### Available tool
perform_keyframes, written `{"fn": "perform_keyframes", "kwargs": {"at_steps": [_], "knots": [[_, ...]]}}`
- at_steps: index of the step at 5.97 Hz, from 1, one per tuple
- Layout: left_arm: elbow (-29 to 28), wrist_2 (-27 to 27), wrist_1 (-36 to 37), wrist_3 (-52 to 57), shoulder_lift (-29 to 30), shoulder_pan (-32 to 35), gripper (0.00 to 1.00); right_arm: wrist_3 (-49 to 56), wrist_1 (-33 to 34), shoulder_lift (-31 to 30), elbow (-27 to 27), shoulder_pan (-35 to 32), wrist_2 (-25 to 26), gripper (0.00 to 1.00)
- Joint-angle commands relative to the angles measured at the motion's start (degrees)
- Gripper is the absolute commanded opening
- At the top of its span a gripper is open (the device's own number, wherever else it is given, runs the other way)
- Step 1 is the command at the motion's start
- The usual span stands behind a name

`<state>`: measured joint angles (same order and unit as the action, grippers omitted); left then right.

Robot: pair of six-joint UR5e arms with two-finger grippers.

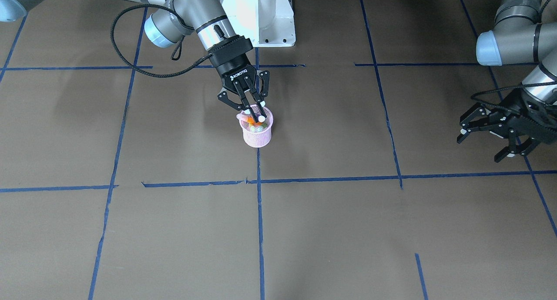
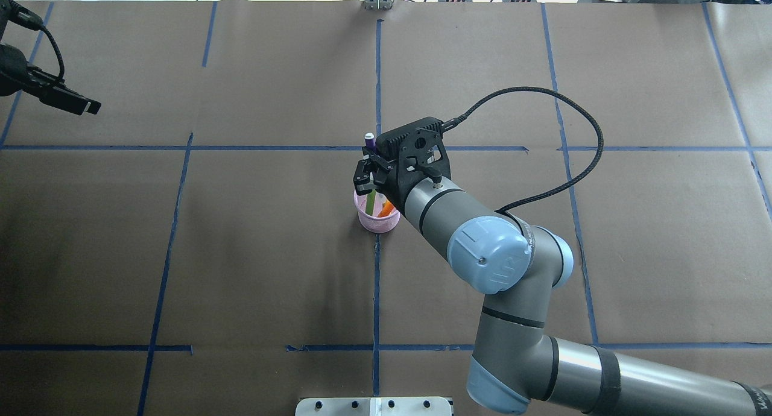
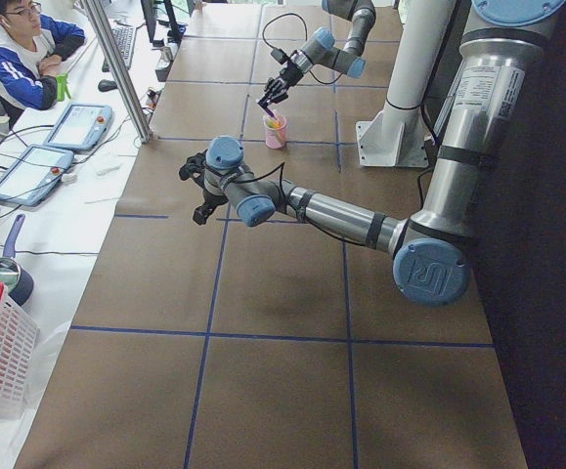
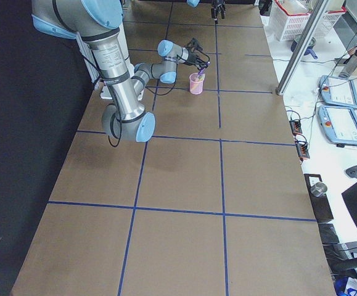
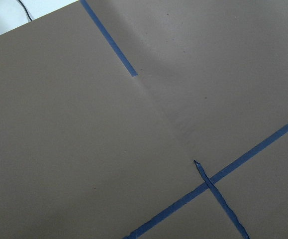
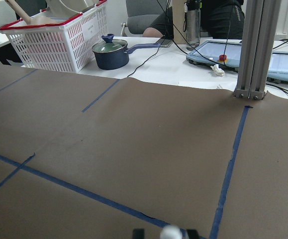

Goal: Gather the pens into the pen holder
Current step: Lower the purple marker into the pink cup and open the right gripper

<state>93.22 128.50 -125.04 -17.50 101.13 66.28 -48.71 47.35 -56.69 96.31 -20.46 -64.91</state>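
Observation:
The pink wire-mesh pen holder [image 1: 257, 135] stands near the table's middle and also shows in the overhead view [image 2: 377, 222]. An orange pen [image 1: 250, 120] and a green pen [image 1: 259, 128] lean inside it. My right gripper [image 1: 257, 116] hangs just above the holder's rim, opening to let go of the purple pen [image 2: 370, 143]. That pen is tilted, with its lower end in the holder and its pale cap [image 6: 171, 232] between the fingertips. My left gripper [image 1: 481, 145] is open and empty, far off at the table's side.
The white robot base [image 1: 261, 13] stands behind the holder. Blue tape lines cross the brown paper table. Past the far edge are a metal post [image 6: 255, 50], a white basket [image 6: 59, 35], a blue pot [image 6: 110, 54] and a seated operator [image 3: 23, 54].

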Motion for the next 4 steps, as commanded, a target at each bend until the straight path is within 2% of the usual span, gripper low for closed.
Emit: {"fn": "perform_keyframes", "kwargs": {"at_steps": [1,2,3,4], "knots": [[-0.7,0.0,-0.2,0.0,0.4,0.0,1.0,-0.1,-0.1,0.3,-0.2,0.1,0.6,1.0],[-0.7,0.2,-0.1,0.0,0.5,0.0,1.0,-0.4,0.5,0.4,3.2,-0.1,-1.1,0.99],[-0.7,0.4,0.2,1.7,0.4,1.2,1.0,-0.9,0.7,-1.0,4.7,-2.4,-7.4,0.99],[-1.5,0.5,0.7,5.4,-0.1,3.6,1.0,-0.9,2.1,-6.4,5.7,-6.6,-12.5,0.99]]}}
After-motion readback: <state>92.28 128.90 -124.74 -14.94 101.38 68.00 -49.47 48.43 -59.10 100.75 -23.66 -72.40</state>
